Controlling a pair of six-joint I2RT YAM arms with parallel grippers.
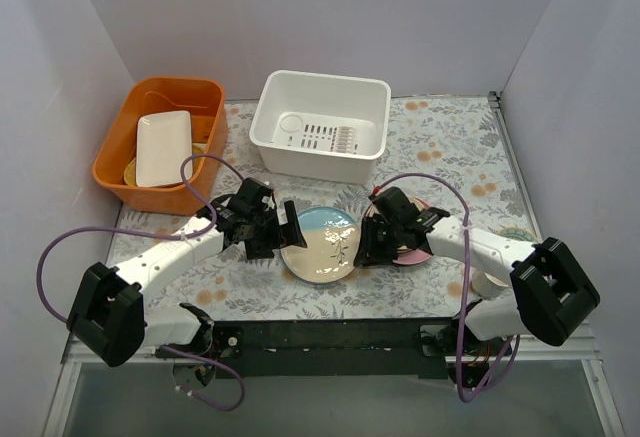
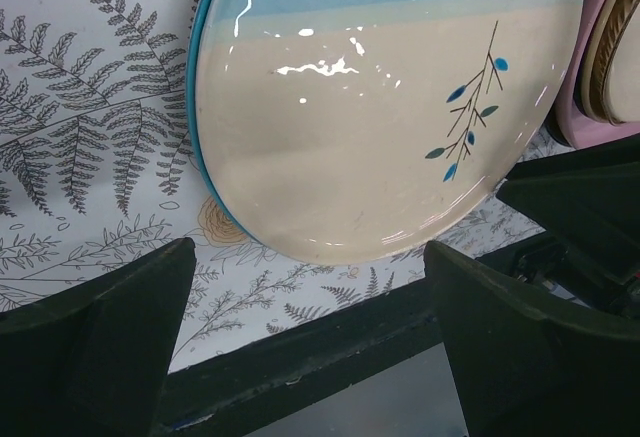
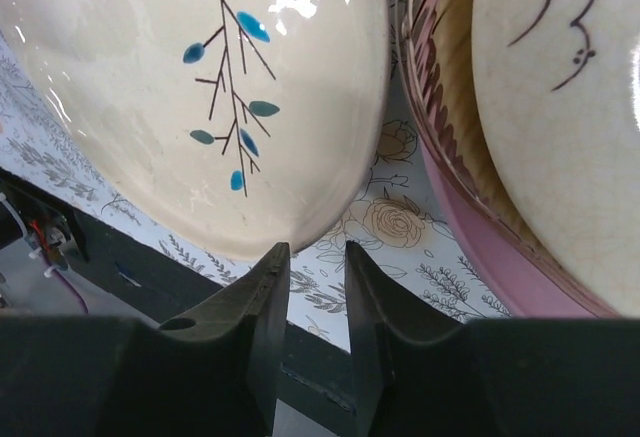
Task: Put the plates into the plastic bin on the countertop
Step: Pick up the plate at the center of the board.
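Observation:
A cream-and-blue plate with a sprig [image 1: 320, 244] lies on the fern-printed countertop [image 1: 440, 137] between my two grippers. My left gripper [image 1: 276, 229] is wide open and empty at its left rim; in the left wrist view [image 2: 308, 252] the plate [image 2: 380, 107] fills the space beyond the fingers. My right gripper [image 1: 372, 237] is at its right rim, only narrowly open [image 3: 315, 249], with nothing between the jaws. A pink plate [image 1: 412, 253] with other plates stacked in it [image 3: 570, 107] lies under the right wrist. The white plastic bin [image 1: 320, 125] stands empty at the back.
An orange tub [image 1: 160, 147] at the back left holds a white rectangular dish [image 1: 163, 147]. A small white object [image 1: 478, 285] is partly hidden by the right arm. The table's dark front edge [image 2: 330, 347] runs just below the plate.

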